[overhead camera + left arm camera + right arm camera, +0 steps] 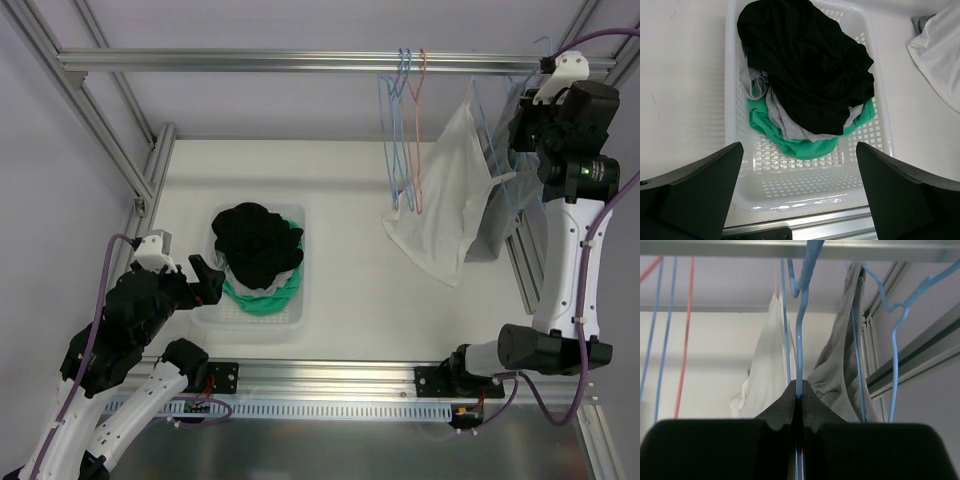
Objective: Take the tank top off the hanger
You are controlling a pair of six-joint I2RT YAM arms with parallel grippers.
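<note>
The left gripper, at the lower left of the overhead view, stands with its jaws spread wide and nothing between them, poised over a white basket. At the upper right, the right gripper is pinched tight on the thin wire neck of a blue hanger just under the top rail. The white tank top hangs in the right half of the frame, its hem trailing toward the table. A grey garment is just behind it, and a cluster of bare blue and pink hangers is to its left. The wrist view does not settle which of the two garments this hanger carries. The likely trouble lies in that narrow hold. A tug could let the slick wire slide or twist between the fingers, or lift the hook off the rail with the top on it. A strap caught on the hanger's shoulder could stretch rather than slip free, and the grey garment hangs close enough to be dragged along. The free gripper is well apart from the cloth. The basket, a perforated plastic one, holds a heap of clothes. A black garment is on top, a grey layer under it and a green one is lowest, with its near end bare.
</note>
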